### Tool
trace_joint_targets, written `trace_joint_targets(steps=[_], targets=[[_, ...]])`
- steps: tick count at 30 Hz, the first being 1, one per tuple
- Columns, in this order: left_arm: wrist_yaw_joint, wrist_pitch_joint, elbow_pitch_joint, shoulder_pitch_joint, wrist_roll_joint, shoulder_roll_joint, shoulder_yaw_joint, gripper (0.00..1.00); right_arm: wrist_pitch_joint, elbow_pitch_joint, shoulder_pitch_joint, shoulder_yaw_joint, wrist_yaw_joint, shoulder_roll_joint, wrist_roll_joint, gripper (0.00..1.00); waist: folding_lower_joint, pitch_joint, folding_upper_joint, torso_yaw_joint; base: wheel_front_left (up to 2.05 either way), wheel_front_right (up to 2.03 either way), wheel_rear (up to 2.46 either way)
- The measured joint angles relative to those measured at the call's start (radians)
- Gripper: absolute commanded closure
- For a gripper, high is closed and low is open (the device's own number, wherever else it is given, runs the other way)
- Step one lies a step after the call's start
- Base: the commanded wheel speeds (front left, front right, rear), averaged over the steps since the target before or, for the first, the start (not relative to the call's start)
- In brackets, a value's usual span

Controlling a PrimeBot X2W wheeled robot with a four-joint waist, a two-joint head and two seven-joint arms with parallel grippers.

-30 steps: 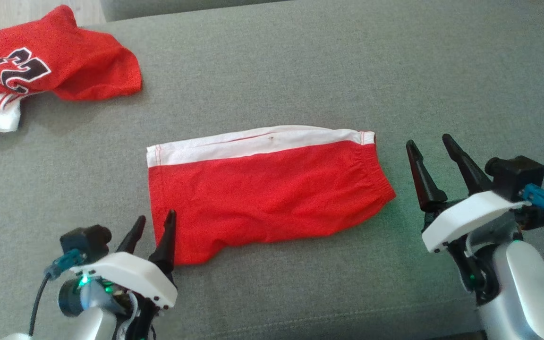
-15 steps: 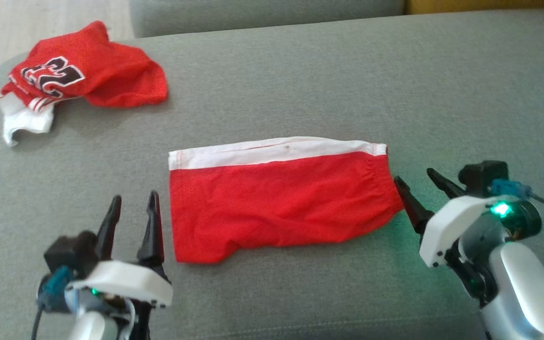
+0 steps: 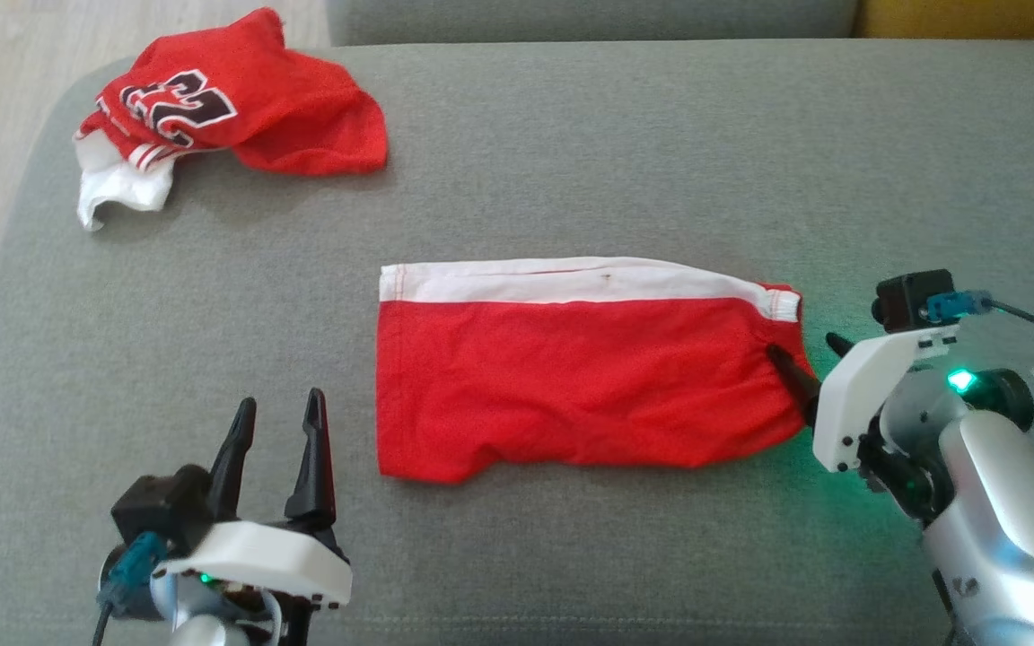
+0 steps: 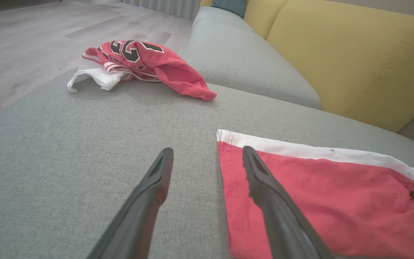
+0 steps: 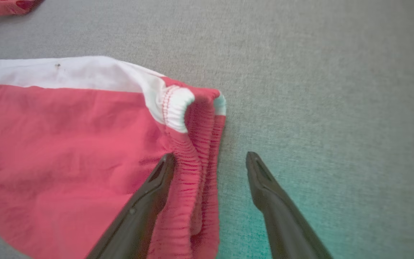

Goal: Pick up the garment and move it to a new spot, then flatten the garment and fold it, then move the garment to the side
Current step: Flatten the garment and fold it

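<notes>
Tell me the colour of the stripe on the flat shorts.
White stripe, clearest in the head view.

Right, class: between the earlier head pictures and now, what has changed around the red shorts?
The right gripper swung in to the red shorts and now straddles their elastic waistband, jaws open, nothing gripped. The left gripper drew back off their near corner. The camera turned too. Shorts and crumpled jersey lie as before.

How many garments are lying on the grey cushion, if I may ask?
2: red shorts in the middle; a crumpled red jersey at the far left corner. White cloth under it may be a third.
</notes>
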Motion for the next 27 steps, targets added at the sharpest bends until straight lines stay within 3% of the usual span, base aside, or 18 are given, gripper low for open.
trace_joint_targets(steps=[9,11,13,15,16,17,22,27], targets=[[0.0,-0.009,0.017,-0.003,0.0,-0.003,-0.001,0.0,0.085,0.103,-0.066,0.026,0.0,-0.011,0.094,0.0,0.0,0.014,0.0,0.027,0.0,0.0,0.0],[0.0,-0.015,0.023,-0.006,0.0,-0.003,-0.001,0.0,0.097,0.113,-0.08,0.037,0.0,-0.015,0.115,0.2,0.0,0.017,0.0,0.027,0.0,0.0,0.0],[0.0,-0.015,0.025,-0.009,0.0,-0.003,-0.001,0.0,0.101,0.122,-0.091,0.054,0.0,-0.02,0.131,0.53,0.0,0.018,0.0,0.027,0.0,0.0,0.0],[0.0,-0.016,0.028,-0.012,0.0,-0.003,-0.001,0.0,0.101,0.129,-0.097,0.065,0.0,-0.023,0.148,0.67,0.0,0.019,0.0,0.026,0.0,0.0,0.0],[0.0,-0.016,0.029,-0.014,0.0,-0.003,-0.001,0.0,0.101,0.132,-0.101,0.07,0.0,-0.026,0.156,0.8,0.0,0.018,0.0,0.025,0.0,0.0,0.0],[0.0,-0.016,0.029,-0.017,0.0,-0.003,-0.001,0.0,0.101,0.132,-0.103,0.078,0.0,-0.03,0.163,1.0,0.0,0.018,0.0,0.023,0.0,0.0,0.0],[0.001,-0.016,0.029,-0.02,0.0,-0.003,-0.001,0.0,0.101,0.129,-0.111,0.106,0.0,-0.041,0.199,1.0,0.0,0.016,0.0,0.011,0.0,0.0,0.0],[0.001,-0.016,0.027,-0.02,0.0,-0.003,-0.003,0.0,0.12,0.092,-0.133,0.14,0.0,-0.104,0.224,1.0,0.0,0.013,0.0,-0.014,0.0,0.0,0.0]])
